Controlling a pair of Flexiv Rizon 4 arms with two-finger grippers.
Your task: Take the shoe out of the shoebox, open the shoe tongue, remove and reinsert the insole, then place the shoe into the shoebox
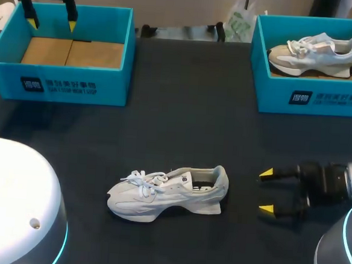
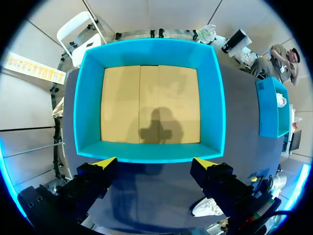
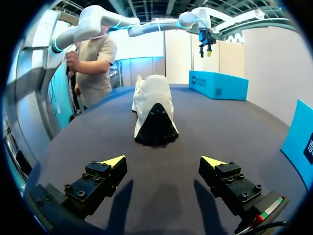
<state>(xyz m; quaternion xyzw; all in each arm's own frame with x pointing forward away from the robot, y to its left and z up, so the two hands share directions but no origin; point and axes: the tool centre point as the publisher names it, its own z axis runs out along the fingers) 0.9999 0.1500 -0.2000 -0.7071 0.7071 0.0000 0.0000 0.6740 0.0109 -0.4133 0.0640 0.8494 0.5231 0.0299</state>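
Heel-first to the right gripper (image 1: 266, 191) lies the pale grey lace-up sneaker (image 1: 165, 195), upright mid-table, long axis running straight out from those spread, empty fingers. Far off, the left gripper (image 1: 51, 23) hangs released over the empty turquoise cardboard shoebox (image 1: 76, 86); right arm is nearer.

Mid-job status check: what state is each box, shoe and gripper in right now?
left teal cardboard shoebox: open-topped, empty.
right teal cardboard shoebox: open-topped, holding a shoe.
grey-and-white sneaker: lying inside the right shoebox, laced.
white lace-up sneaker: out of the boxes, upright on its sole on the black table.
left gripper: open, empty, above the left shoebox.
right gripper: open, empty, behind the white sneaker's heel, not touching.
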